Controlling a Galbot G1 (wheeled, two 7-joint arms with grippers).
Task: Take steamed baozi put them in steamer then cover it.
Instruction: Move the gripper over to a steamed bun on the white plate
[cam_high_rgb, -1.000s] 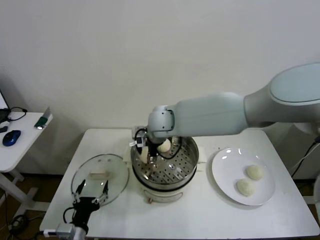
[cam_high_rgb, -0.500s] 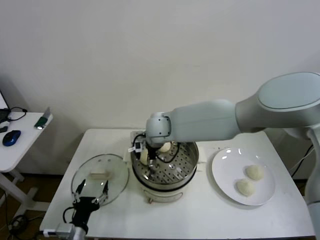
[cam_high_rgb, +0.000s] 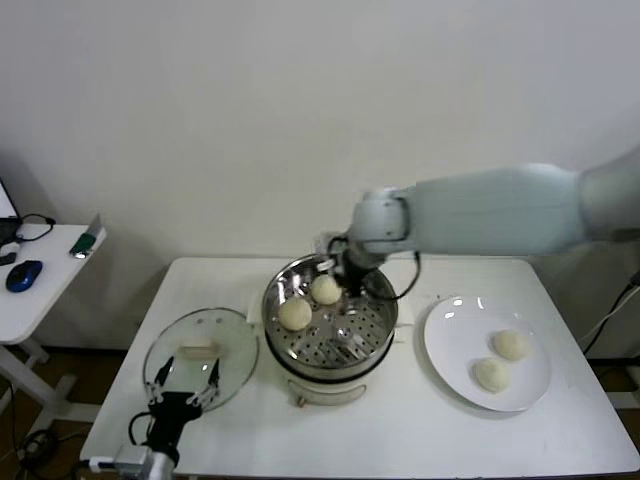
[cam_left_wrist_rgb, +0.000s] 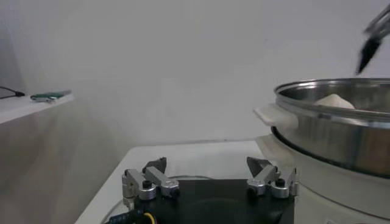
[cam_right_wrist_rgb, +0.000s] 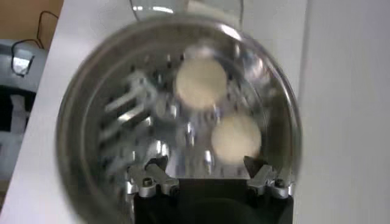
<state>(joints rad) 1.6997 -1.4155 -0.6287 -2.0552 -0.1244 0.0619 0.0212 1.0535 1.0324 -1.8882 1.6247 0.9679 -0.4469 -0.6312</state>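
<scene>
Baozi count four in all: two (cam_high_rgb: 295, 313) (cam_high_rgb: 325, 290) lie in the steamer (cam_high_rgb: 375, 335) and two more (cam_high_rgb: 510, 344) (cam_high_rgb: 490, 375) lie side by side on the white plate (cam_high_rgb: 450, 340). The right gripper (cam_high_rgb: 352, 283) hangs over the steamer's far rim, just beside the farther bun; the right wrist view shows its jaws spread wide with nothing between them, both buns (cam_right_wrist_rgb: 200, 83) (cam_right_wrist_rgb: 235, 137) resting on the perforated floor below. The one steamer stands at the middle of a white table (cam_high_rgb: 400, 430), with the plate just beside it on the robot's right. On its left lies the single glass lid (cam_high_rgb: 235, 345), flat on the table. The left gripper (cam_high_rgb: 180, 391) is parked at the lid's near edge, its fingers (cam_left_wrist_rgb: 146, 182) apart and empty. Behind the table a plain pale wall (cam_high_rgb: 300, 100) fills the room. A second small white table (cam_high_rgb: 40, 275) at the far left carries a blue mouse (cam_high_rgb: 22, 275) and a small greenish item (cam_high_rgb: 87, 242).
</scene>
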